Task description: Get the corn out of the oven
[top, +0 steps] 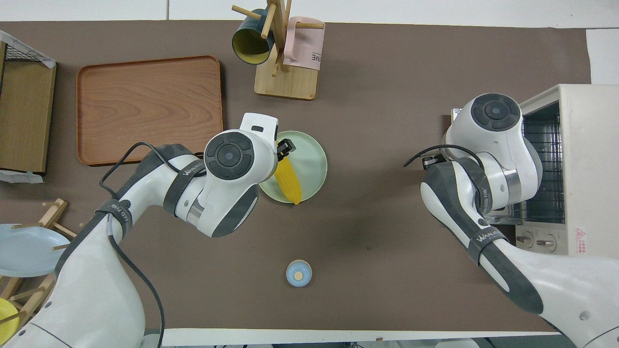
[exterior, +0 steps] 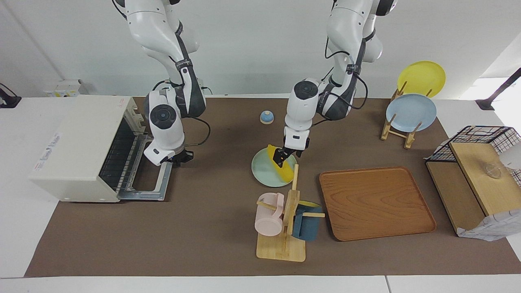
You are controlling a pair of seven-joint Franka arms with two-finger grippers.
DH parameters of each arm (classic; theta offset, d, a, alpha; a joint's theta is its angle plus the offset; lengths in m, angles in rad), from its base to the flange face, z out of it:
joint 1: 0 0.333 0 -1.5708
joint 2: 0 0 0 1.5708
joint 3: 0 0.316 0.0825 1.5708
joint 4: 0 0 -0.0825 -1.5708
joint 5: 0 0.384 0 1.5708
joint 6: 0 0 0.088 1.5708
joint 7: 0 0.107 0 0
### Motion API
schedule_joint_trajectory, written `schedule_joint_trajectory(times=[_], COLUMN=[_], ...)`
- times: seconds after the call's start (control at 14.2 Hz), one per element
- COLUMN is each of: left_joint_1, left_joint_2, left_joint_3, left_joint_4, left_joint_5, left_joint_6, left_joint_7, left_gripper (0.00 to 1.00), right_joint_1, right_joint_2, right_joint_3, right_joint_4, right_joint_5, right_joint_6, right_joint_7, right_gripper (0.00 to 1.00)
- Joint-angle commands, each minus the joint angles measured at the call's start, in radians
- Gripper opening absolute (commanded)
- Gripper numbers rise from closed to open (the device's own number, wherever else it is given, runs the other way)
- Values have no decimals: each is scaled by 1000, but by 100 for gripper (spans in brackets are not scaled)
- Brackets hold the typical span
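Note:
The corn (exterior: 286,167) is a yellow cob lying on a pale green plate (exterior: 264,173) in the middle of the table; it also shows in the overhead view (top: 289,180). My left gripper (exterior: 281,157) is down at the cob's end on the plate, its dark fingers wide open. The cream-white oven (exterior: 77,146) stands at the right arm's end of the table, its door (exterior: 151,188) folded down flat and its wire rack (exterior: 121,159) showing. My right gripper (exterior: 179,156) hangs just over the open door, with nothing seen in it.
A mug tree (exterior: 285,219) with a pink and a blue mug stands farther from the robots than the plate. A wooden tray (exterior: 376,203) lies beside it. A small blue knobbed lid (exterior: 266,117), a plate rack (exterior: 409,118) and a wire basket (exterior: 476,162) are also here.

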Motion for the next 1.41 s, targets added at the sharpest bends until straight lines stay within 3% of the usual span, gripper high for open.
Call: schedule_joint_trajectory(times=[0.0,0.07,0.21,0.35,0.56,0.7,0.84,1.05,1.12,1.2,1.27,1.34], left_joint_1=[-31,-33,-51,-51,-21,104,235,349,366,378,383,380], left_joint_2=[49,59,66,66,24,-15,-12,95,137,173,198,203], left_joint_3=[19,18,19,19,42,53,51,51,51,51,51,53], left_joint_4=[31,31,32,64,101,106,100,193,240,279,293,287], left_joint_5=[8,8,8,10,26,42,40,37,40,40,37,40], left_joint_6=[11,29,25,-45,-150,-275,-282,-256,-254,-238,-193,-158], left_joint_7=[-23,-23,-24,-21,29,304,568,769,783,806,822,830], left_gripper=[98,90,3,0,0,0,0,0,0,0,0,7], right_joint_1=[-35,-40,-37,-34,-40,-76,-128,-196,-196,-199,-204,-228], right_joint_2=[-11,-5,3,6,1,-34,-80,-128,-149,-172,-192,-212], right_joint_3=[14,14,14,14,16,16,17,17,17,17,13,12], right_joint_4=[-19,-19,-15,11,128,192,200,202,208,223,249,292], right_joint_5=[-35,-49,-101,-161,-212,-209,-201,-191,-172,-140,-90,-6], right_joint_6=[21,19,18,-4,-150,-241,-272,-303,-326,-353,-382,-418], right_joint_7=[-13,-13,-18,-24,-120,-244,-346,-450,-452,-452,-450,-447], right_gripper=[0,0,0,0,0,0,0,1,6,28,73,100])
